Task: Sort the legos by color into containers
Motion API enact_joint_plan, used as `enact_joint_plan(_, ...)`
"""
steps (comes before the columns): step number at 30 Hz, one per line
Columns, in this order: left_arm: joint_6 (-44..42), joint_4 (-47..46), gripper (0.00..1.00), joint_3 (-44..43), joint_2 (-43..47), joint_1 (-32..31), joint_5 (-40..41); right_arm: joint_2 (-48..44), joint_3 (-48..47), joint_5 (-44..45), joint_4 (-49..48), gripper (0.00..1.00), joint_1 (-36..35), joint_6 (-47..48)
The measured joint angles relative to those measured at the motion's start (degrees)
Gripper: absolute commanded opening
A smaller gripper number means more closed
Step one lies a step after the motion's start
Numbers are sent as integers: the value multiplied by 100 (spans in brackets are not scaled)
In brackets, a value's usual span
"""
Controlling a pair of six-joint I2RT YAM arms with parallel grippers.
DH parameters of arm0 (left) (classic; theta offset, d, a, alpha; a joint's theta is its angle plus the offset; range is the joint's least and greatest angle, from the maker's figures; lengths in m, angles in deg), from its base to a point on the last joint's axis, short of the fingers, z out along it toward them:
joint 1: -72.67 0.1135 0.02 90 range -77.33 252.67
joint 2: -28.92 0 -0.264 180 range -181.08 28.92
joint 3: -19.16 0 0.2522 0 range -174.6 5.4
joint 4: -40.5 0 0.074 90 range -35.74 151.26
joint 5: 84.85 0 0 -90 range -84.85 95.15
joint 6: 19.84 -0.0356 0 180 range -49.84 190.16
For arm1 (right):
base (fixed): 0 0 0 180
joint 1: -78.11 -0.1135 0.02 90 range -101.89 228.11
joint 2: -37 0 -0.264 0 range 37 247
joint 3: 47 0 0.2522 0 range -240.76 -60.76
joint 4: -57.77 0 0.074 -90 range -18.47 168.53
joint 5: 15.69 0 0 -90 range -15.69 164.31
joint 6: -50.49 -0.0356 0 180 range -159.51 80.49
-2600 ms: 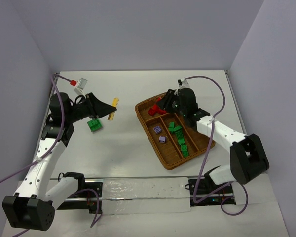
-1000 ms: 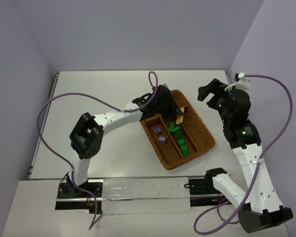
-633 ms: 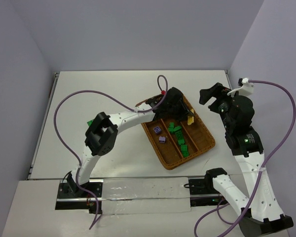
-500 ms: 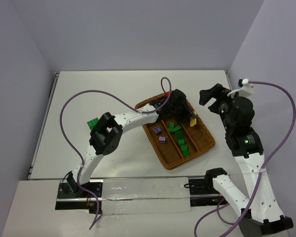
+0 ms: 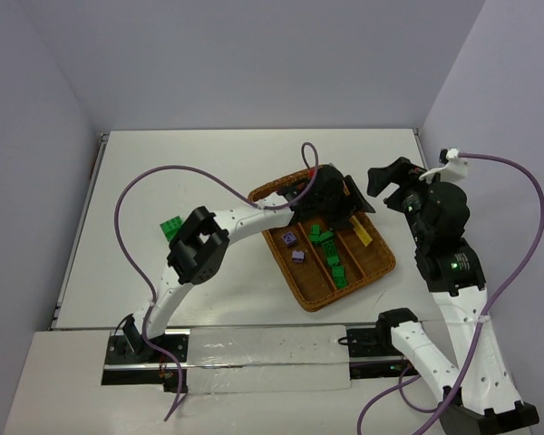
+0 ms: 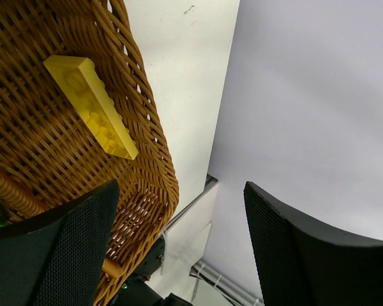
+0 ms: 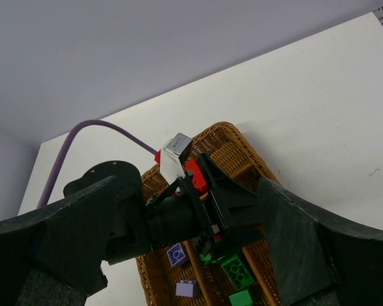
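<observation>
My left gripper (image 5: 355,201) hangs open over the far end of the wicker tray (image 5: 306,304), nothing between its fingers (image 6: 70,255). Just beyond it a long yellow lego (image 5: 364,234) lies flat in the right slot; in the left wrist view the yellow lego (image 6: 89,105) rests on the woven floor beside the tray's wall (image 6: 147,146). Green legos (image 5: 328,252) fill the middle slot and pale purple legos (image 5: 291,239) the left one. One green lego (image 5: 171,225) sits on the table at left. My right gripper (image 5: 387,177) is open, raised right of the tray.
The left arm stretches across the table and covers the tray's crosswise section; a bit of red (image 7: 195,175) shows behind its gripper. Its purple cable (image 5: 163,172) loops above the table. Walls close in at left, right and back.
The left gripper has opened and let go of the yellow lego, which now lies in the right slot. The right arm has risen and moved right, and its gripper has opened.
</observation>
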Motion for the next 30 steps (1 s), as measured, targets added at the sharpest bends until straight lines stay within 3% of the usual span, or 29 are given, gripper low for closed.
enact_joint_plan(8, -533, 75, 80, 268, 344, -14, 260, -58, 73, 3, 42, 95, 0, 0)
enact_joint_plan(14, -1212, 426, 80, 1831, 2312, 111, 1207, -145, 83, 1, 37, 95, 0, 2)
enact_joint_plan(19, -1596, 794, 84, 3239, 4298, 1154, 1714, -122, 108, -21, 35, 95, 6, 6)
enact_joint_plan(22, -1875, 1373, 89, 3990, 5165, 1959, 2549, -89, 161, -82, 0, 94, 11, 2)
enact_joint_plan(26, -2292, 2582, 91, 4434, 5637, 2383, 3842, -36, 253, -307, -129, 94, 11, -84)
enact_joint_plan(30, -2538, 3120, 89, 4834, 5706, 3072, 4139, 18, 370, -558, -289, 93, 11, -215)
